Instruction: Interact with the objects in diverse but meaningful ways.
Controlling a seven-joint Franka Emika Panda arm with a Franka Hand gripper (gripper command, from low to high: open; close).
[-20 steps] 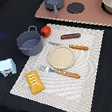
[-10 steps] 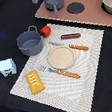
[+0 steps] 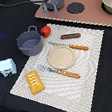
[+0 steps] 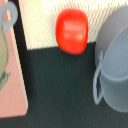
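Observation:
My gripper (image 3: 49,10) hangs at the back of the scene, above the placemat's far corner, and its fingers look spread with nothing between them. A red tomato (image 3: 45,30) (image 4: 71,30) lies just in front of it, beside the grey handled pot (image 3: 30,42) (image 4: 115,65). On the woven mat a brown sausage (image 3: 70,36) lies near the far edge. A yellow ridged bread piece (image 3: 35,81) rests at the near corner. Off the mat, at the exterior view's left, stands a white-and-teal milk carton (image 3: 7,67). The wrist view shows no fingers.
A round tan plate (image 3: 61,57) sits mid-mat between an orange-handled knife (image 3: 71,46) and fork (image 3: 59,71). A pink toy stove board (image 3: 95,14) (image 4: 10,75) with dark burners lies behind. It carries a second grey pot (image 3: 59,0) by the gripper and a bowl (image 3: 108,0).
None of the objects on the mat has moved. The arm at the top edge has plainly moved lower.

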